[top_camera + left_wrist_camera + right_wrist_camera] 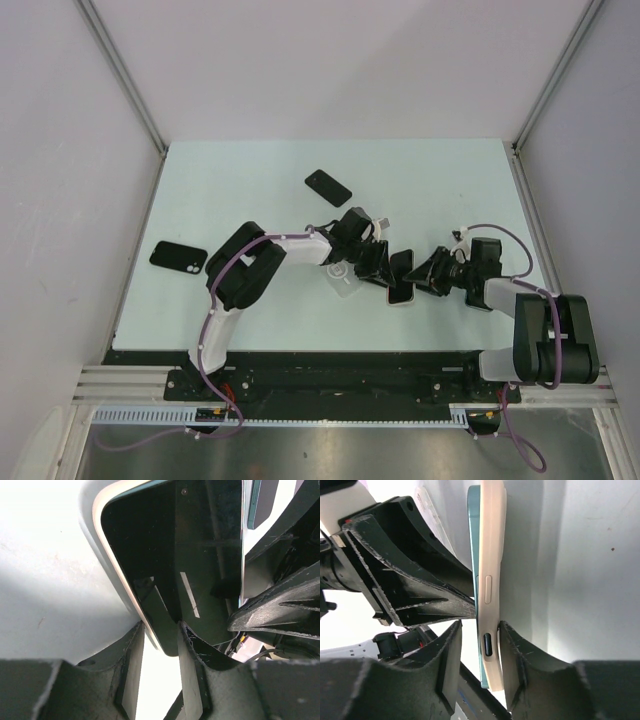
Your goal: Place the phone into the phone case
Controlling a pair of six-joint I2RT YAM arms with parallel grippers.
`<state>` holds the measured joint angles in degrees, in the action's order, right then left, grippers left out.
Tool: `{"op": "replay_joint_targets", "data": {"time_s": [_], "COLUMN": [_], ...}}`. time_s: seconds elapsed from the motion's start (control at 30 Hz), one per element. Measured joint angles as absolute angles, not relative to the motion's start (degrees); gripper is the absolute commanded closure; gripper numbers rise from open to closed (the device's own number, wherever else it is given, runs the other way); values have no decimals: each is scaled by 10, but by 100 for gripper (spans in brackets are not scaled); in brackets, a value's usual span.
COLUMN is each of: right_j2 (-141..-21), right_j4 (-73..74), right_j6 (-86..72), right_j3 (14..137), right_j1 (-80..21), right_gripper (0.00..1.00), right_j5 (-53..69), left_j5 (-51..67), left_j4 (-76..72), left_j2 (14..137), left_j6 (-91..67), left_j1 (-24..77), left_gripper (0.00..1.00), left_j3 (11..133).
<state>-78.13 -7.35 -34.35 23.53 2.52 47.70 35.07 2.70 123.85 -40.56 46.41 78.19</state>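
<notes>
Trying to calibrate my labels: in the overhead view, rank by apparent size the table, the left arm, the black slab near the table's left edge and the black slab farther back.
1. table
2. left arm
3. left-edge black slab and back black slab: they look alike in size, so I won't rank them.

Far slab point(328, 188) and left slab point(179, 257) (both black) lie apart.

One phone point(402, 265) and one cream phone case point(492, 555), both between the two sets of jaws. Three more dark slabs lie on the surface point(250, 170): far slab point(328, 187) and left slab point(178, 257), both well clear of the jaws, and one partly under the right arm.
</notes>
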Motion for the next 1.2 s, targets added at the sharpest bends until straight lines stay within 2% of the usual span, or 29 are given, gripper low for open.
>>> {"op": "replay_joint_targets", "data": {"time_s": [0.03, 0.13, 0.17, 0.3, 0.33, 0.43, 0.63, 0.83, 1.2], "right_j2": [-781, -781, -780, -761, -754, -721, -640, -603, -565], "right_j4": [-67, -45, -39, -25, -20, -15, -60, -158, -302], "right_j6": [-341, -328, -323, -317, -318, -326, -371, -455, -571], "right_j3": [237, 243, 244, 245, 245, 245, 245, 246, 245], "right_j1": [21, 15, 15, 12, 11, 9, 6, -46, -96], "right_gripper": [80, 98, 100, 100, 100, 100, 100, 100, 98], "right_j5": [472, 453, 447, 435, 434, 434, 466, 506, 530], "left_j5": [351, 351, 351, 347, 343, 324, 325, 393, 484], "left_j4": [27, 31, 32, 50, 62, 98, 91, -6, -155], "left_j2": [1239, 1239, 1239, 1234, 1230, 1198, 1033, 922, 917], "left_j6": [-406, -405, -405, -395, -390, -371, -361, -387, -473], "left_j1": [464, 465, 464, 465, 463, 456, 390, 350, 358], "left_gripper": [61, 60, 59, 50, 43, 31, 21, 20, 30], "left_j3": [782, 782, 783, 790, 791, 785, 689, 608, 553]}}
